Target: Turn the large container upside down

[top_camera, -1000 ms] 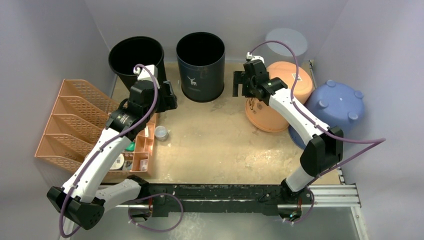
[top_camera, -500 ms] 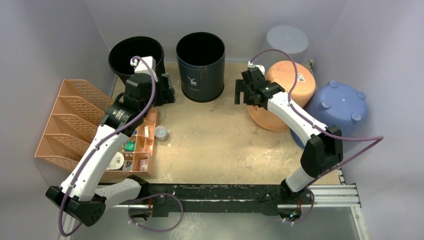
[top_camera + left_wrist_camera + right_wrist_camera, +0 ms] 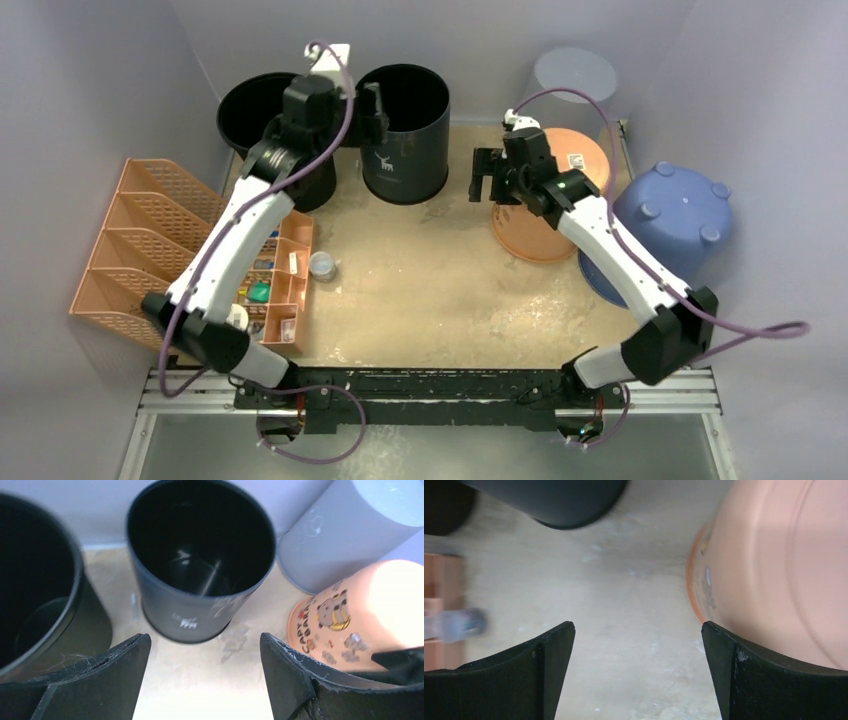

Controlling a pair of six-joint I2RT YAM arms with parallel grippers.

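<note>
Standing upright with its mouth up, the dark bin with the deer logo [image 3: 405,165] sat at the back of the table [image 3: 430,290], against the rear wall. The left wrist view showed its inside bare [image 3: 195,615].

Left gripper [image 3: 372,100] hung above the bin's left rim. Its jaws were spread wide with nothing between them, and in the left wrist view [image 3: 204,645] they framed the bin from the near side without touching it.

Immediately left of the bin stood a wider black bin [image 3: 260,100], also upright and open-topped. The two rims were close, and a narrow strip of table showed between the bases [image 3: 40,580]. This was the tightest neighbour, and the left arm crossed over its right edge.

Behind and to the right of the bin stood a pale grey cylinder [image 3: 573,80], with a small gap between them in the left wrist view [image 3: 345,535].

Right of the bin, apart from it, stood an orange bucket [image 3: 530,235] with cartoon print [image 3: 345,610]. It was upside down, bottom up.

Right gripper [image 3: 487,175] hovered between the bin and the bucket, just beside the bucket's rim. Its jaws were wide apart and held nothing, with bare table between them in the right wrist view [image 3: 638,630].

Further right of the bin, past the bucket, a blue tub [image 3: 670,215] sat bottom-up.

Nearer than the bin and to its left, well apart from it:
- a small clear jar [image 3: 322,265]
- a compartment tray of small items [image 3: 285,290]
- an orange file rack [image 3: 130,240]
</note>
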